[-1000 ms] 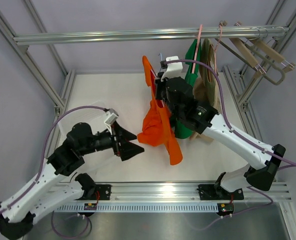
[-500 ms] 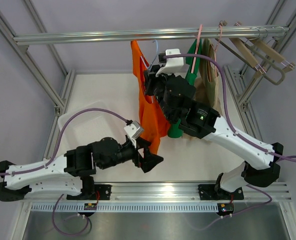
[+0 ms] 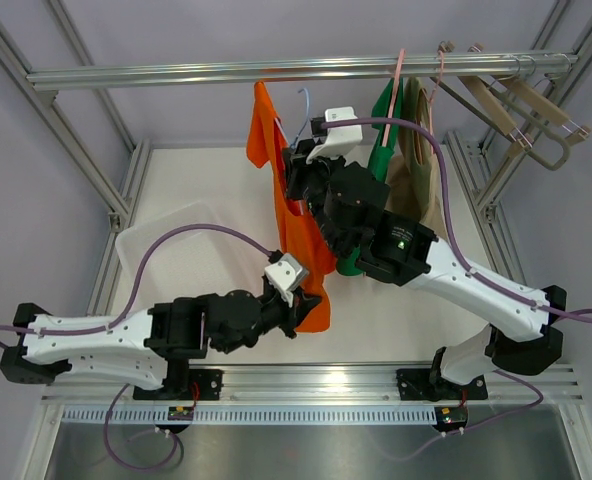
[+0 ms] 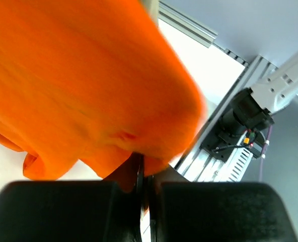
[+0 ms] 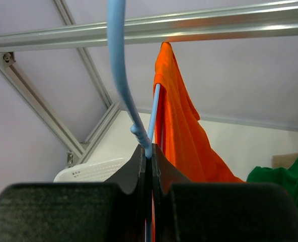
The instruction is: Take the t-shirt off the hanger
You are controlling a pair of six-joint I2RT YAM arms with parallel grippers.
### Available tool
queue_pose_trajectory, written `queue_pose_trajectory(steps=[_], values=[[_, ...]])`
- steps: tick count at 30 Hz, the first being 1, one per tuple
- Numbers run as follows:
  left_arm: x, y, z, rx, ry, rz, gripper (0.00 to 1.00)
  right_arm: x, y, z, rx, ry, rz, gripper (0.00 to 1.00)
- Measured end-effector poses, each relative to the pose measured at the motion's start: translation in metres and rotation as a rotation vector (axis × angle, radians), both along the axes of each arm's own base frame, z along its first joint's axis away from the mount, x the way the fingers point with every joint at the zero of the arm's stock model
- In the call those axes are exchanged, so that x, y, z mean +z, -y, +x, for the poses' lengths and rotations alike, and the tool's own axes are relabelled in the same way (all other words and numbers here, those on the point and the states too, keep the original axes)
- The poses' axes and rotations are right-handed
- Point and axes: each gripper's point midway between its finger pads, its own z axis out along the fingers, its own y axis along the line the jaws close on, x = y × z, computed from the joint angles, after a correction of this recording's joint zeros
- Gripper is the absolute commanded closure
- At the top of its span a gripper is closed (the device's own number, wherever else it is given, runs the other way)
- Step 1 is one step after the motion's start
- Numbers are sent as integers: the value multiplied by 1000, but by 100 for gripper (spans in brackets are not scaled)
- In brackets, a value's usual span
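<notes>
T-shirt [image 3: 298, 240], orange, hanging over the table's middle, just left of the green garment [image 3: 384, 112] and below the rail [image 3: 176, 73]. It is not yet off the hanger [image 5: 120, 65]: in the right wrist view its top is draped over the blue hanger's arm and falls away to the right of it.

Right gripper [image 5: 147, 151]: jaws closed tight on the hanger's neck, just under the hook. Whether the hook sits on the rail cannot be told.

Left gripper [image 4: 144, 171]: jaws nearly closed, with a fold of orange cloth pinched between them at the shirt's lower edge. In the top view this grip lies at the near end of the shirt, well apart from the right gripper.

Progress, as a judgement: both holds are made, hanger above and hem below. The separating pull remains, as does drawing the shoulders and collar clear of the hanger.

Orientation: the long axis runs from the hanger, high and far, down to the left gripper, low and near, leaning slightly rightward toward the near end. Shoulder end up, hem end down.
</notes>
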Motion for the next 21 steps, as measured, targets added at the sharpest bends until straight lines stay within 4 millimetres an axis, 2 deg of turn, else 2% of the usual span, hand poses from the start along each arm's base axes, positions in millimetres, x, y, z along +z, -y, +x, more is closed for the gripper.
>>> queue_pose_trajectory(steps=[4, 7, 11, 13, 15, 18, 21], values=[[-6, 6, -22, -57, 0, -6, 100, 13, 5, 7, -28, 42, -6, 100], [-31, 8, -35, -73, -37, 1, 100, 28, 10, 27, -65, 53, 5, 100], [-70, 7, -45, -61, -93, 16, 100, 39, 14, 64, -103, 41, 13, 100], [-92, 5, -48, -40, -101, 53, 100, 45, 19, 71, -104, 35, 15, 100], [-99, 5, -46, -17, -100, 66, 100, 46, 20, 66, -68, 18, 1, 100], [-99, 4, -49, -18, -98, 65, 100, 47, 24, 48, 12, 6, 0, 100], [-90, -4, -50, -32, -79, 55, 100, 38, 47, 18, 93, -22, 12, 100]])
